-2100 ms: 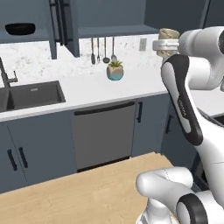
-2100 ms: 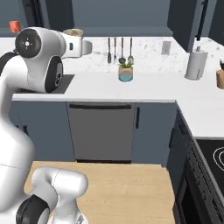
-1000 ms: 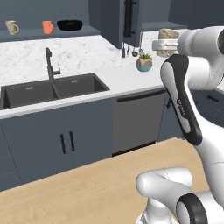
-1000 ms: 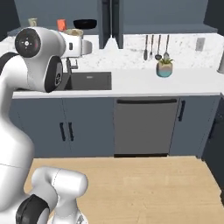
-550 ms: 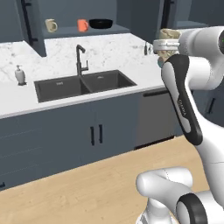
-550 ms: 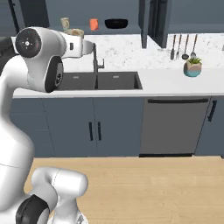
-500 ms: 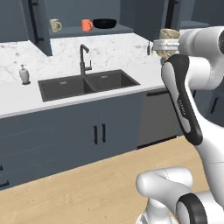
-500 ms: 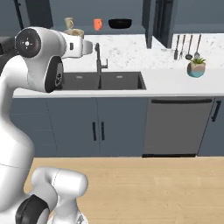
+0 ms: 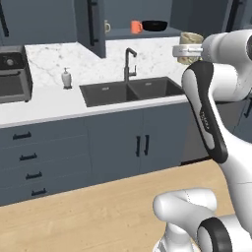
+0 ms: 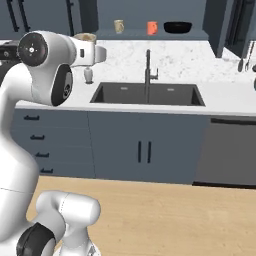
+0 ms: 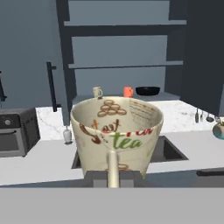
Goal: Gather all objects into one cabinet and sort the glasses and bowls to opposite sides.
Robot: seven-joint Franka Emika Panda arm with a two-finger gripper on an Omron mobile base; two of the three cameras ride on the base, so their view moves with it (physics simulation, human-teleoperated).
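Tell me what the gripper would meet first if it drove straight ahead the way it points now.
Probably the open cabinet above the sink. The gripper, shut on the patterned mug, points across the counter at the lower shelf holding the beige mug, orange mug and black bowl. Depth is unclear.

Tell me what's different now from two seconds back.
The base has driven left along the counter: the dishwasher and potted plant slid toward the right edge of the frame, while the sink, soap dispenser and open cabinet with the orange mug and black bowl came in front. Unchanged: the gripper stays shut on the beige patterned mug, held high.
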